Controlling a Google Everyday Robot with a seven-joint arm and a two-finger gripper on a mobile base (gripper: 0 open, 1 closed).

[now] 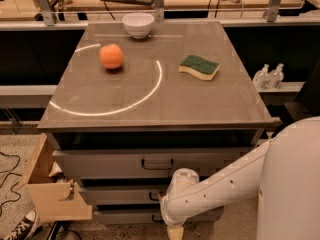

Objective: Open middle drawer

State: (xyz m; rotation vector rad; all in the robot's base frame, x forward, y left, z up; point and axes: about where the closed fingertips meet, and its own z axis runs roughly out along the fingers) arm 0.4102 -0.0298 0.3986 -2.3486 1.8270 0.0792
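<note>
– Grey cabinet top (150, 109): what sits near its edges?
– A bowl (138, 24) is at the back edge, with an orange (111, 56) on the left and a sponge (199, 66) on the right.
– And the middle drawer?
– The middle drawer (115, 194) looks closed under the taller one. The white arm (215, 189) crosses its front. The gripper (175, 232) hangs at the picture's bottom edge (its grip cannot be told). A cardboard box (55, 194) crowds the left corner.

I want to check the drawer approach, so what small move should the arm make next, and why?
Probably close the gripper on the handle of the middle drawer. The gripper hangs at the picture's bottom edge, at that handle. The drawer looks shut, and its handle is half hidden behind the arm's wrist.
</note>
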